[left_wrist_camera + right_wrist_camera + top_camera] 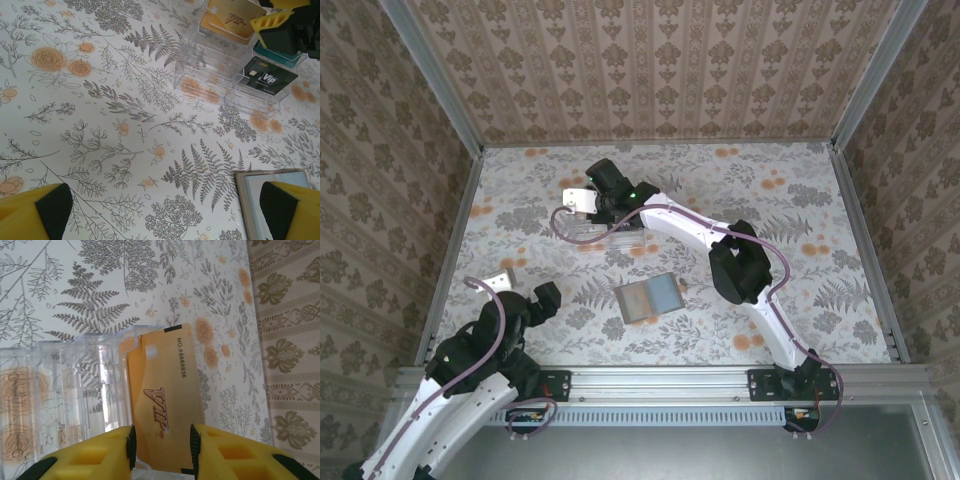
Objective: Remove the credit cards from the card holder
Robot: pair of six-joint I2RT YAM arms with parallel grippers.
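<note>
Credit card (pixel 162 390) just ahead of partly open right fingers (pixel 95 457)

Card holder (pixel 648 297): grey-brown bifold, open flat, greyish inner panels up, ahead-right of L gripper (pixel 167 207). Gold VIP card (pixel 162 405) upright just ahead of R gripper (pixel 161 440). Black VIP card (pixel 270 80) and teal card (pixel 287 57) nearby.

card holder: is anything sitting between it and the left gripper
Nothing visible. The left gripper, open, hovers near the table's left side, and bare patterned table lies between it and the open card holder to its right. The clear card stand sits farther back, off that path.
</note>
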